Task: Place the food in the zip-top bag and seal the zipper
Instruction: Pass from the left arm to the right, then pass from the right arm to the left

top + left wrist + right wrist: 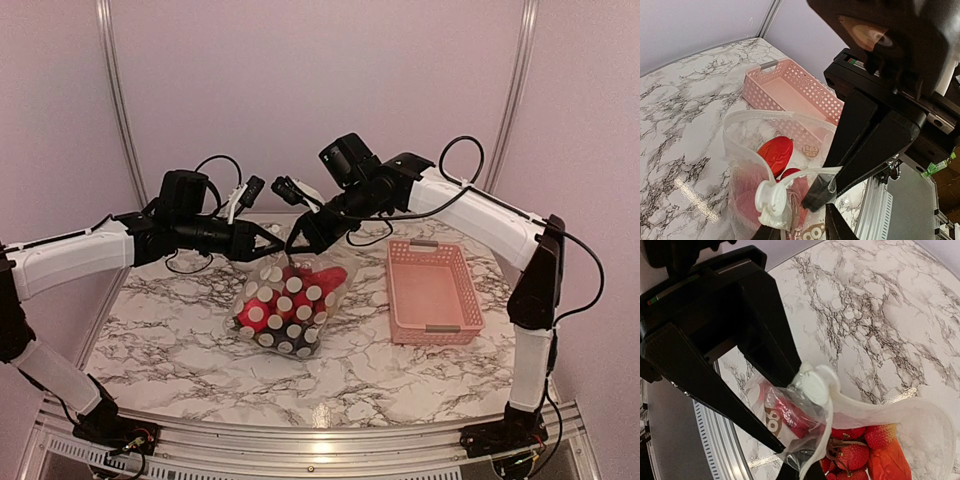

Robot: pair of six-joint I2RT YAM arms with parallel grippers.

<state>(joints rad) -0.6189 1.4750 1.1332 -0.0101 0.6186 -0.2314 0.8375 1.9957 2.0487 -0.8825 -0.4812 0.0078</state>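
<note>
1. The marble table (160,330) carries everything. The two arms reach in from either side, and their grippers meet over its far middle.
2. The pink slotted basket (430,295) sits on the right part of the table, apart from the bag.
3. The zip-top bag (285,305) is clear with white dots. It rests near the middle of the table, to the left of the basket. Its mouth end is raised up to where the grippers meet.
4. The right gripper (820,195) is clamped tight, its two black fingers pinching the bag's mouth edge just beside the white slider.
5. The left gripper (800,222) has its fingers parted. The bag's corner and the slider lie between them, and neither finger is visibly pressing on the plastic.
6. The food (325,277) is inside the bag and shows as a red mass through the plastic. The right wrist view picks out strawberries (852,456) beside an orange-red piece.
7. The zipper (875,411) is a whitish strip that curves away from the slider around the mouth. In the left wrist view the mouth gapes as an open loop, so the bag is unsealed.
8. The white slider (815,382) sits at the bag's corner, on the end of the strip.
</note>
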